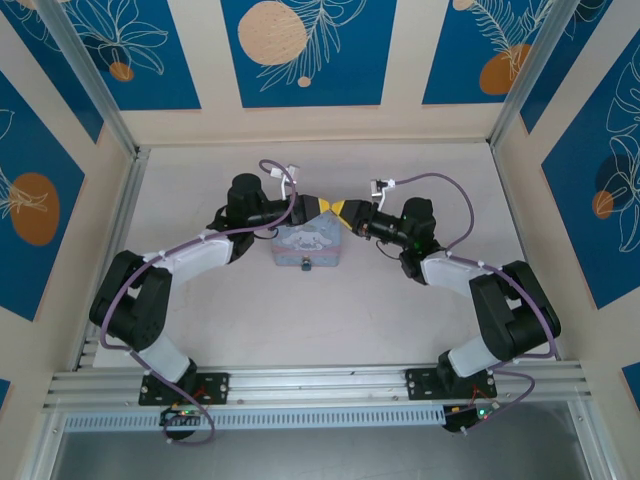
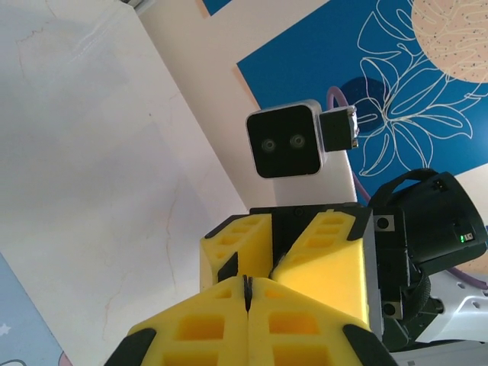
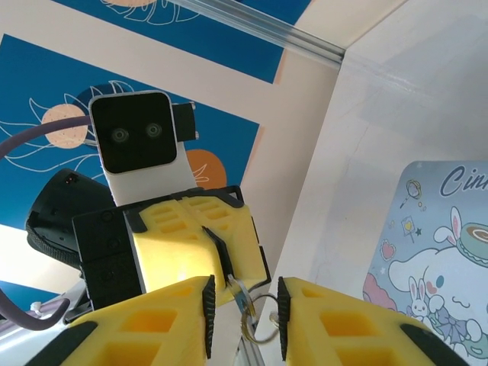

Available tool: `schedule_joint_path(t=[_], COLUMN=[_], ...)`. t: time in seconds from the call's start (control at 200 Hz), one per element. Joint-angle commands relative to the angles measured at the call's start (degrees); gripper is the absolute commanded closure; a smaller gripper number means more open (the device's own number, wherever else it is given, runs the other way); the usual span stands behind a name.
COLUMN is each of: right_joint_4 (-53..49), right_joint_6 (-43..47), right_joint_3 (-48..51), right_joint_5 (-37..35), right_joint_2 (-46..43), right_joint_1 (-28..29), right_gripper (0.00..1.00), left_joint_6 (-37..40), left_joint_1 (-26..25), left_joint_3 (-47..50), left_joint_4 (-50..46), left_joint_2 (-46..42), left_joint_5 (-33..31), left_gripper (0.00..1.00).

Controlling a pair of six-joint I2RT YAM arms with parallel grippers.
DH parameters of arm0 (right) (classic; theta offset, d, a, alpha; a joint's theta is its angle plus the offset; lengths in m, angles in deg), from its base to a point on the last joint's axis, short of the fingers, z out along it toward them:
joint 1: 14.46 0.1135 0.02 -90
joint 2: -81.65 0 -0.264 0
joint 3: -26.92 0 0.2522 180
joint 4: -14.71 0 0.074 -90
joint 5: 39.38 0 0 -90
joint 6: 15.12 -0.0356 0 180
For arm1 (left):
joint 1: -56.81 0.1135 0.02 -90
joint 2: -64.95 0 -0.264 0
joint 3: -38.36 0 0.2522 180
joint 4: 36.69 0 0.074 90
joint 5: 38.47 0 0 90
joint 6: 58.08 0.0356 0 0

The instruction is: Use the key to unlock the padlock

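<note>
My left gripper (image 1: 318, 207) is shut on the key (image 3: 245, 296), a thin silvery blade. Its wire ring (image 3: 263, 324) dangles below. In the left wrist view only a dark sliver shows between my closed yellow fingers (image 2: 213, 320). My right gripper (image 3: 243, 316) faces the left one tip to tip and is open, with the key and ring hanging between its pads untouched. Both grippers meet just above the back edge of the light blue cartoon tin (image 1: 310, 245). The tiny dark padlock (image 1: 305, 265) sits at the tin's front edge, away from both grippers.
The tin's printed lid (image 3: 438, 244) lies to the right in the right wrist view. Pale tabletop (image 1: 330, 320) surrounds the tin. Enclosure walls with blue panels (image 1: 310, 50) and metal posts (image 1: 95, 80) stand around. Purple cables (image 1: 440, 185) loop off both wrists.
</note>
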Motion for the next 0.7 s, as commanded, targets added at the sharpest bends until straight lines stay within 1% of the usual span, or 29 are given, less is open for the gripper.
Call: schedule_joint_path(t=[0.0, 0.29, 0.475, 0.555, 0.695], right_joint_4=[2.25, 2.89, 2.79, 2.76, 2.81], right_joint_6=[-0.38, -0.75, -0.96, -0.98, -0.89], right_joint_3=[0.8, -0.16, -1.16, -1.35, -1.35], right_joint_5=[0.18, 0.81, 1.16, 1.16, 1.07], right_joint_2=[0.91, 1.44, 2.07, 2.25, 2.16], right_joint_1=[0.37, 0.64, 0.81, 0.89, 0.9], right_gripper=[0.72, 0.72, 0.73, 0.76, 0.76], left_joint_6=[-0.63, -0.89, -1.31, -1.33, -1.35], left_joint_1=[0.61, 0.57, 0.57, 0.61, 0.58], left_joint_3=[0.66, 0.81, 1.0, 1.01, 1.01], left_joint_4=[2.51, 2.69, 3.28, 3.36, 3.35], left_joint_2=[0.77, 1.08, 1.32, 1.44, 1.61], left_joint_5=[-0.55, -0.53, -0.42, -0.21, 0.06], left_gripper=[1.0, 1.0, 1.0, 1.0, 1.0])
